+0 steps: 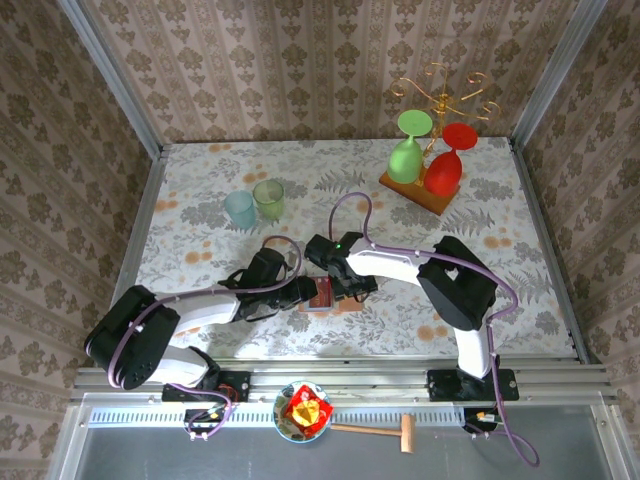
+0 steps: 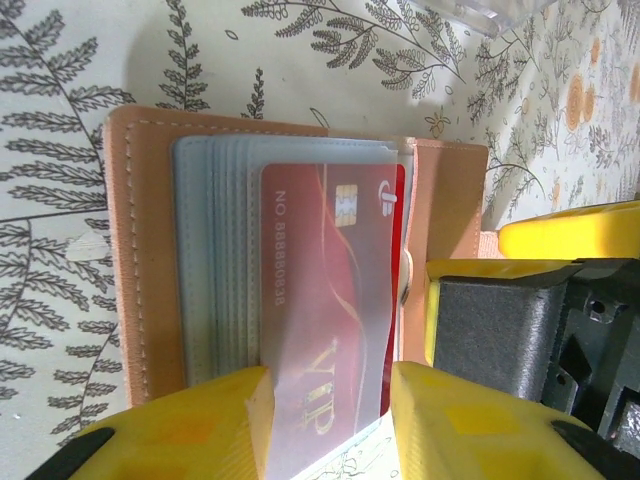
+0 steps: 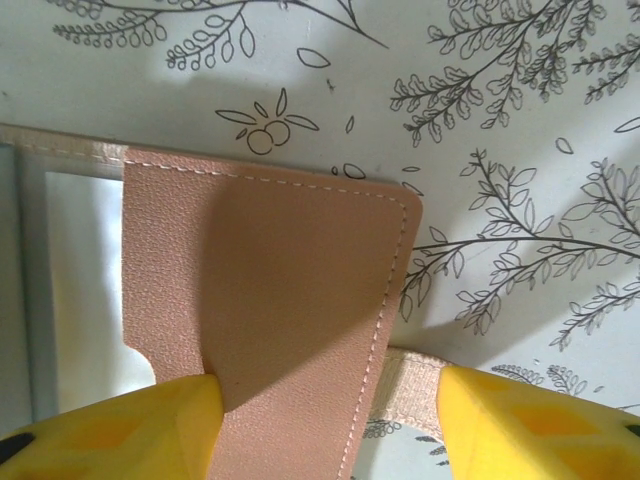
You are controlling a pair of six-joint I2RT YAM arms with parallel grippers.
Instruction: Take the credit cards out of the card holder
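The card holder [image 1: 327,297] lies open on the table between both arms. In the left wrist view its salmon cover [image 2: 145,250] frames grey-blue sleeves. A red credit card [image 2: 325,300] marked VIP sits in the top sleeve. My left gripper [image 2: 330,400] is part open at that card and sleeve, its yellow fingers apart. My right gripper [image 3: 325,400] stands open over the holder's leather flap [image 3: 290,280]. Its left finger touches the flap and its right finger [image 3: 520,420] is clear of it. In the top view the left gripper [image 1: 305,292] and right gripper [image 1: 348,283] nearly meet.
A pale blue cup [image 1: 240,208] and a green cup [image 1: 268,198] stand behind the left arm. At the back right a wooden stand [image 1: 415,195] carries a green glass [image 1: 405,158] and a red glass [image 1: 445,170]. A bowl [image 1: 303,410] and a wooden mallet [image 1: 378,430] lie below the table's near edge.
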